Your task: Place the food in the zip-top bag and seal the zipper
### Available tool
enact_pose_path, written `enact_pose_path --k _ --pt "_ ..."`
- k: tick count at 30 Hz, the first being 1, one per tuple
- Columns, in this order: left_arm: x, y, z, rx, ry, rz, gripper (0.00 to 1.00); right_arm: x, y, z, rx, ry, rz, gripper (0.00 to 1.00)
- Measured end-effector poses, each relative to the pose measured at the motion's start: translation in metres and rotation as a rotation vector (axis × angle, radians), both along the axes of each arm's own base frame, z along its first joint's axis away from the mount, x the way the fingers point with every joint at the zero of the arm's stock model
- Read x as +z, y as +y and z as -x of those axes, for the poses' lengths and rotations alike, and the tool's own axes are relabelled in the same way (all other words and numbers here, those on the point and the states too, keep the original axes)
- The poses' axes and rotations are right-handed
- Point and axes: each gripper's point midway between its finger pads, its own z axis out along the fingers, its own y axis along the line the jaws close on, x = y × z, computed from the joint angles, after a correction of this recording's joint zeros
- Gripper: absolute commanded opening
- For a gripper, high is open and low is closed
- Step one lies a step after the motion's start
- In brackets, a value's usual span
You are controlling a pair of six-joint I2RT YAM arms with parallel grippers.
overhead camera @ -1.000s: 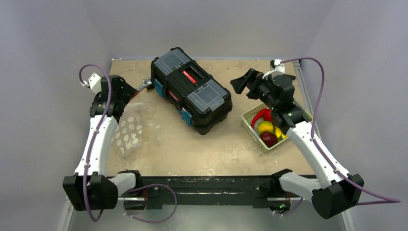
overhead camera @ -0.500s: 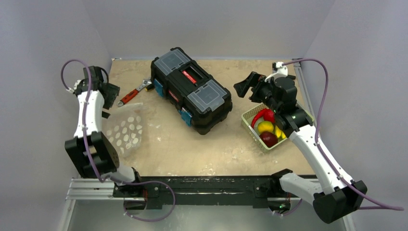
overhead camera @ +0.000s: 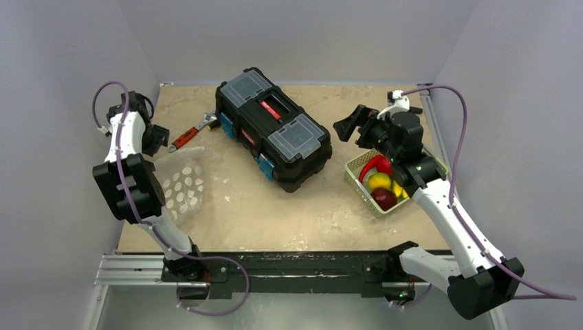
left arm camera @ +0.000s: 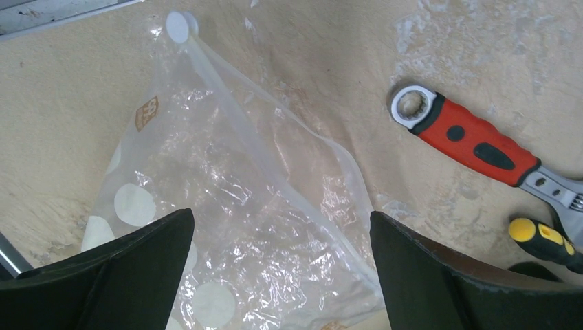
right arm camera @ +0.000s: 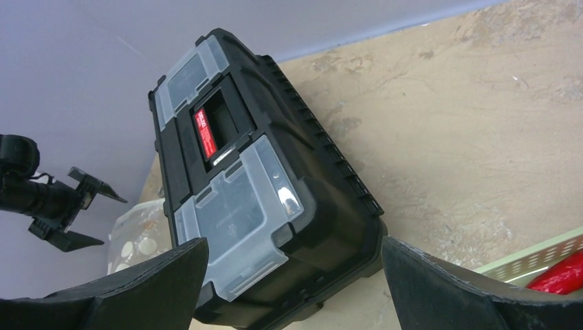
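I have my left gripper [left arm camera: 282,216] pointed down at the zip-top bag [left arm camera: 227,227], jaws wide apart. The bag lies flat to the left of the black toolbox [overhead camera: 273,127]. To the right of the toolbox, my right gripper [overhead camera: 346,124] hangs with its jaws also spread, near the pale green basket [overhead camera: 352,168] that holds the food [overhead camera: 380,183].

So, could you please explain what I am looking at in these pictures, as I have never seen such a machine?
Two white robot arms are bolted at the near edge of a table, each ending in a two-finger pincer. One camera looks down from above; two sit on the wrists, showing each pincer's own dark fingers. On the table lie a black toolbox, a red-handled wrench, a dotted clear bag and a green basket of toy food. The left pincer and right pincer are open, holding nothing.
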Motion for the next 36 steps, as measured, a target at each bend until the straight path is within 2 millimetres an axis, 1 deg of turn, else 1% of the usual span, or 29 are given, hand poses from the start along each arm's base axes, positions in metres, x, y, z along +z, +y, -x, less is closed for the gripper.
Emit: enact_pose_path --k 5,8,14,16,21,22,24,25,29,32,33,34,36 --pt "-0.019 0.004 0.006 0.009 0.085 0.008 1.00 0.000 0.000 0.000 0.001 0.002 -0.003 0.99" --pt "-0.028 0.005 0.008 0.010 0.117 0.016 0.90 -0.002 0.001 0.001 0.004 0.005 -0.003 0.99" --pt "-0.034 0.002 0.012 0.010 0.132 0.024 0.57 -0.007 0.000 0.002 0.003 0.015 0.001 0.99" --pt "-0.036 0.000 0.016 0.009 0.145 0.029 0.52 -0.010 0.000 0.002 0.003 0.020 0.003 0.99" --pt "-0.031 -0.004 0.014 -0.008 0.131 0.023 0.25 -0.010 0.000 0.002 0.003 0.020 0.003 0.99" --pt "-0.029 -0.006 0.014 -0.013 0.121 0.019 0.18 -0.011 0.000 0.003 0.003 0.021 0.002 0.99" --pt "-0.023 -0.011 0.016 -0.022 0.107 0.017 0.03 -0.012 0.000 0.004 0.003 0.022 0.003 0.99" --pt "-0.020 -0.013 0.016 -0.027 0.098 0.015 0.01 -0.012 0.000 0.004 0.003 0.023 0.004 0.99" --pt "-0.006 -0.015 0.017 -0.034 0.061 0.000 0.00 -0.016 -0.001 0.004 0.003 0.030 0.006 0.99" --pt "0.009 -0.015 0.023 -0.052 0.039 -0.040 0.00 -0.020 -0.001 0.005 0.003 0.038 0.010 0.99" --pt "0.017 -0.015 0.026 -0.062 0.033 -0.068 0.00 -0.020 -0.001 0.005 0.003 0.040 0.010 0.99" --pt "0.028 -0.016 0.029 -0.084 0.026 -0.117 0.00 -0.020 -0.001 0.005 0.003 0.040 0.011 0.99" --pt "0.053 -0.025 0.031 -0.140 -0.010 -0.197 0.00 -0.020 -0.001 0.005 0.004 0.039 0.012 0.99"
